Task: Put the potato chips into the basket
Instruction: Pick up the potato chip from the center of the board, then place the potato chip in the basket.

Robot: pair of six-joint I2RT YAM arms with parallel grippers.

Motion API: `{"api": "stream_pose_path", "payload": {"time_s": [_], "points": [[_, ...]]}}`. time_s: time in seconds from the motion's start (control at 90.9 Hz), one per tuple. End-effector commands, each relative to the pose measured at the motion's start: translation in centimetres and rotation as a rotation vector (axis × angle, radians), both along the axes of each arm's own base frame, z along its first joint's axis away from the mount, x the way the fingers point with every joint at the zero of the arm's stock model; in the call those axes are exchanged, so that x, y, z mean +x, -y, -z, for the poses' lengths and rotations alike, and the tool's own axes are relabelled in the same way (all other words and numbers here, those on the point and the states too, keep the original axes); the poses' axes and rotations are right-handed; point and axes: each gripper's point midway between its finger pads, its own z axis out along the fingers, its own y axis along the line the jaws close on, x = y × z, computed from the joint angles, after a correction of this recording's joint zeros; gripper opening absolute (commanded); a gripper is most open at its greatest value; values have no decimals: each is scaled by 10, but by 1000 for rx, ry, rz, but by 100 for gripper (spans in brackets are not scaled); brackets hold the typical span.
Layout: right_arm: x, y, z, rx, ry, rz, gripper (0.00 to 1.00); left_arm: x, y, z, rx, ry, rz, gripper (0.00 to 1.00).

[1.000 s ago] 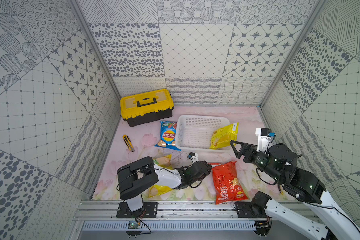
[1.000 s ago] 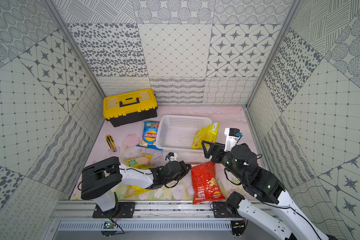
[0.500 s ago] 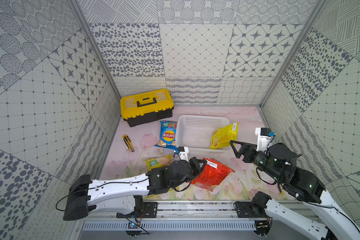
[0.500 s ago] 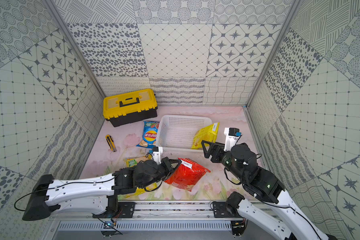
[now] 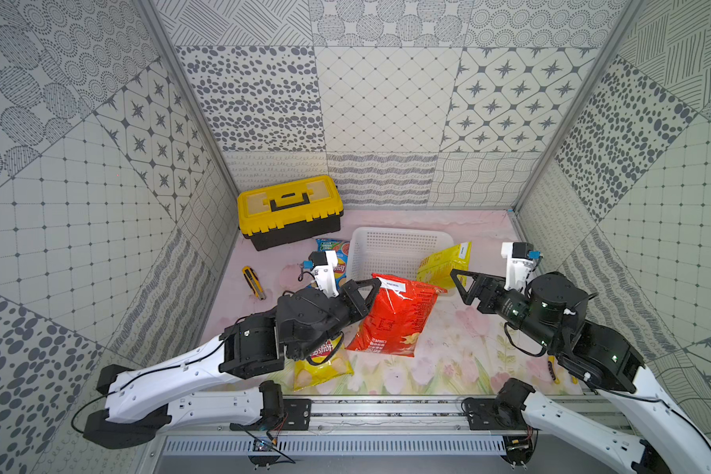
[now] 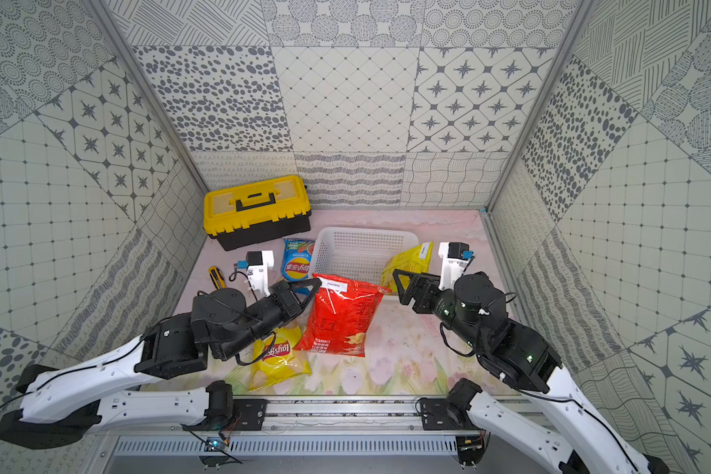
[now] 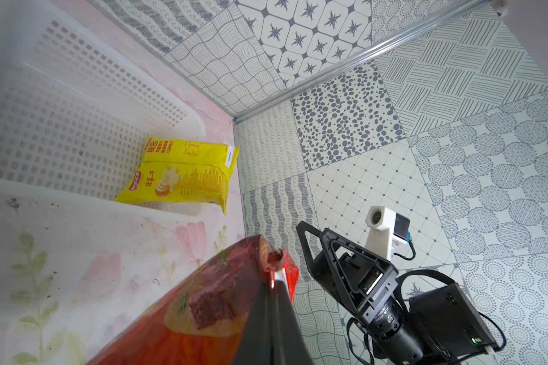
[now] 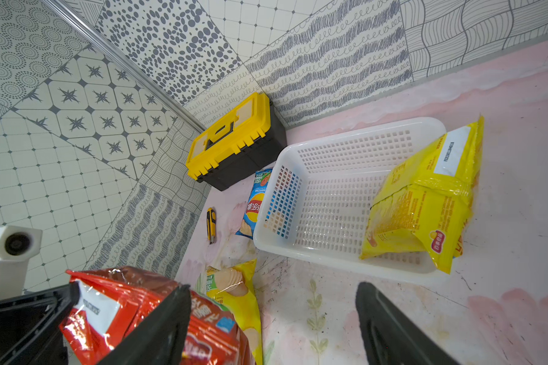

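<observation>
Pinching the shiny red chip bag (image 5: pixel 390 320) mid-frame, your left gripper (image 5: pixel 374 284) is hovering (right gripper (image 5: pixel 460 285) spread); no bag is sitting fully inside the white mesh basket (image 5: pixel 399 230).

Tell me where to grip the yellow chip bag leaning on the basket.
Likely the raised, labelled top seam of the yellow chip bag, coming from the open right end effector: it tilts over the basket rim, leaving that flat edge free.
</observation>
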Motion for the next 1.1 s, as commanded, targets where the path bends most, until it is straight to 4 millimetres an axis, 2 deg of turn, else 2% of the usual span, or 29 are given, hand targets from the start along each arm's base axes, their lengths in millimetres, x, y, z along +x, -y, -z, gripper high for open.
{"api": "stream_pose_path", "payload": {"time_s": [0.0,0.264,0.374,0.495,0.638,0.77,0.924,1.09], "points": [[0,-3,-22,37,44,-14,86,23,-14,-9,174,130,-34,0],[12,-18,-44,83,27,-18,89,62,4,-37,148,199,-23,0],[26,-30,-50,129,-13,-19,90,79,11,-44,149,220,-23,0],[45,-42,-47,189,-68,-33,91,99,15,-47,143,237,-44,0],[63,-35,-47,272,-99,-15,91,126,11,-43,129,251,-121,0],[71,-23,-47,311,-110,1,91,150,8,-34,112,236,-189,0],[75,-10,-44,322,-115,21,90,175,15,-26,86,227,-211,0],[81,-10,-33,328,-152,6,90,198,25,-19,74,236,-228,0]]}}
